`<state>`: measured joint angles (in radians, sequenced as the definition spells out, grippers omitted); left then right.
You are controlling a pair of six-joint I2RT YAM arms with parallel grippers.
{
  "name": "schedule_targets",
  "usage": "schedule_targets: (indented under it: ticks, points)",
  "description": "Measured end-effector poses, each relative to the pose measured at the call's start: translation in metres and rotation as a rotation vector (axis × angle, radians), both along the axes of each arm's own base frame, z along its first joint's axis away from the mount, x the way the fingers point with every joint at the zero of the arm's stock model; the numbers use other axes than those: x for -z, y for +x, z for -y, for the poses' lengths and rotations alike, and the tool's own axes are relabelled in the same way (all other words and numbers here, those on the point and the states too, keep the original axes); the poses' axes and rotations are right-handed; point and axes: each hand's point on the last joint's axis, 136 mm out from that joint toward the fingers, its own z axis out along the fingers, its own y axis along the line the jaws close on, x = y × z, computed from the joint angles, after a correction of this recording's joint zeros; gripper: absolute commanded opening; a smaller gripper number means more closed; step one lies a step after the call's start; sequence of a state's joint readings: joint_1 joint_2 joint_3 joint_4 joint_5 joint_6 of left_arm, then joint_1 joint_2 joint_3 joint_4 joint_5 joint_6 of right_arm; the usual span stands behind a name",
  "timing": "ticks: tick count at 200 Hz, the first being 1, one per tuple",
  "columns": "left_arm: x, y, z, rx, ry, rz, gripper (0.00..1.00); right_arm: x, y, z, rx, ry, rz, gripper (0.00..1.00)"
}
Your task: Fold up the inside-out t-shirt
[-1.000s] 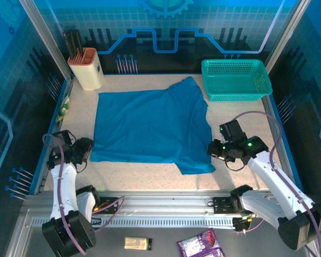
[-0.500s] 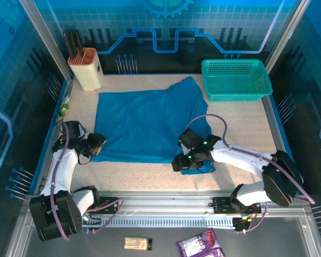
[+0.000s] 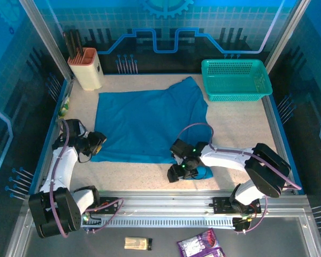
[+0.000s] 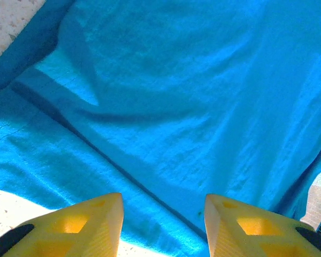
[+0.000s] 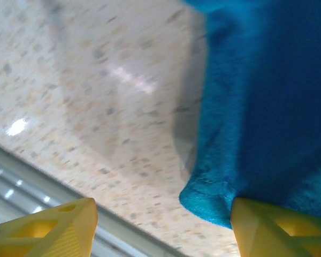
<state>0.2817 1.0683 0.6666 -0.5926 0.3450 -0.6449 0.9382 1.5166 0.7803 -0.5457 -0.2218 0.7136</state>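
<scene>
The inside-out t-shirt (image 3: 150, 120) lies spread across the middle of the speckled, stone-look table (image 3: 241, 126), a soft blue-teal cloth in a rough rectangle with one pointed flap reaching toward the far right. Its surface is mostly flat, with shallow creases and a darker fold line running diagonally in the left wrist view (image 4: 166, 96). Its near-right corner is bunched into a small lump beside the right arm. At the far right corner stands a rigid teal plastic mesh basket (image 3: 235, 79), rectangular with flared sides, just apart from the shirt's flap. At the far left stands a cream holder (image 3: 86, 68) with an orange-tinted rim, and dark upright handles (image 3: 74, 44) stick out of it. The left gripper (image 3: 98, 143) hovers above the shirt's near-left corner; its yellow fingers (image 4: 96, 225) are spread apart, the cloth's near edge lies under the gap between them, and they pinch nothing. The right gripper (image 3: 176, 172) moves low over the near edge of the table beside the bunched corner. In its wrist view the jaws stand wide and released, and the fuzzy hemmed corner of the shirt (image 5: 257, 107) lies just beside one yellow finger (image 5: 278, 227), with bare table across the rest of the gap.
</scene>
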Motion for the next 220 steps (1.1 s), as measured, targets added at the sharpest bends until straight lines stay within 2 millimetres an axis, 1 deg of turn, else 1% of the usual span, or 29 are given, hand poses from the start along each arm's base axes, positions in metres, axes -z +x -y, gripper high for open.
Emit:
schedule_targets:
  ticks: [27, 39, 51, 64, 84, 98, 112, 121, 127, 134, 149, 169, 176, 202, 209, 220]
  points:
    - [0.003, 0.0, 0.002, 0.009, -0.003, -0.011, 0.45, -0.008, -0.023, -0.022, -0.055, 0.091, -0.076, 0.7]
    - [0.004, 0.0, 0.004, 0.014, -0.004, -0.017, 0.45, -0.013, -0.027, -0.028, -0.064, 0.122, -0.097, 0.7]
    - [0.005, 0.0, 0.004, 0.018, -0.005, -0.02, 0.45, -0.022, -0.024, -0.035, -0.065, 0.156, -0.098, 0.7]
    - [0.005, 0.0, 0.005, 0.026, -0.003, -0.02, 0.45, -0.034, -0.018, -0.039, -0.057, 0.201, -0.082, 0.7]
    - [0.003, 0.002, 0.006, 0.042, 0.005, -0.015, 0.45, -0.054, 0.003, -0.035, 0.0, 0.255, -0.035, 0.7]
    - [0.004, 0.003, 0.007, 0.053, 0.008, -0.018, 0.45, -0.064, 0.021, -0.022, 0.067, 0.264, 0.005, 0.7]
    - [0.007, 0.003, 0.009, 0.066, 0.009, -0.028, 0.45, -0.066, 0.037, -0.006, 0.133, 0.241, 0.037, 0.7]
    - [0.009, 0.003, 0.01, 0.075, 0.013, -0.036, 0.45, -0.062, 0.044, 0.008, 0.175, 0.202, 0.053, 0.71]
    - [0.011, 0.002, 0.01, 0.08, 0.014, -0.041, 0.45, -0.058, 0.047, 0.019, 0.203, 0.171, 0.059, 0.74]
    - [0.012, 0.002, 0.011, 0.082, 0.014, -0.045, 0.45, -0.053, 0.05, 0.032, 0.235, 0.133, 0.061, 0.75]
    - [0.013, 0.002, 0.012, 0.088, 0.014, -0.049, 0.45, -0.041, 0.057, 0.061, 0.312, 0.063, 0.062, 0.83]
    - [0.013, 0.002, 0.014, 0.096, 0.014, -0.048, 0.45, -0.03, 0.068, 0.089, 0.41, 0.039, 0.065, 0.87]
    - [0.013, 0.002, 0.015, 0.097, 0.014, -0.049, 0.45, -0.025, 0.071, 0.096, 0.441, 0.045, 0.061, 0.89]
    - [0.013, 0.003, 0.015, 0.1, 0.014, -0.05, 0.46, -0.004, 0.084, 0.117, 0.54, 0.07, 0.01, 0.9]
    - [0.014, 0.003, 0.015, 0.101, 0.014, -0.05, 0.46, -0.002, 0.087, 0.12, 0.567, 0.079, -0.013, 0.91]
    - [0.015, 0.003, 0.015, 0.101, 0.016, -0.053, 0.46, -0.004, 0.096, 0.125, 0.593, 0.09, -0.012, 0.9]
